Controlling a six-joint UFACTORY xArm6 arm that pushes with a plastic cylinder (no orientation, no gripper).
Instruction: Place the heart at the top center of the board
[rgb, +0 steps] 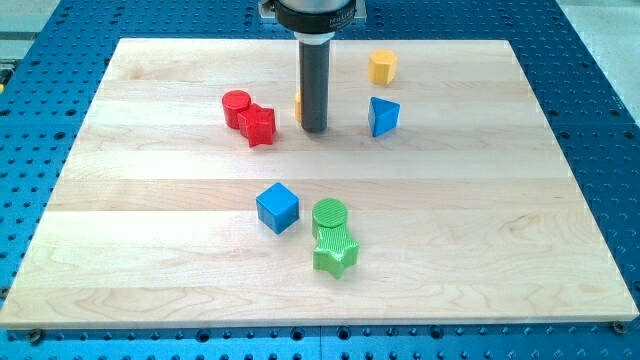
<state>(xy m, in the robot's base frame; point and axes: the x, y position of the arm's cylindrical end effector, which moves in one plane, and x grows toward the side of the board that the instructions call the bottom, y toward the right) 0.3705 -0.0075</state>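
My tip (314, 130) rests on the wooden board (500, 200), in the upper middle of the view. A yellow-orange block (299, 105) shows only as a sliver at the rod's left edge, just above the tip. The rod hides most of it, so I cannot make out its shape. No other block in view looks like a heart. A red star (259, 125) lies to the left of the tip and a blue triangle (382, 116) to its right, both apart from it.
A red cylinder (236, 106) touches the red star's upper left. A yellow hexagon (382, 66) sits near the top edge, right of the rod. A blue cube (277, 207), a green cylinder (329, 215) and a green star (335, 253) lie below the middle.
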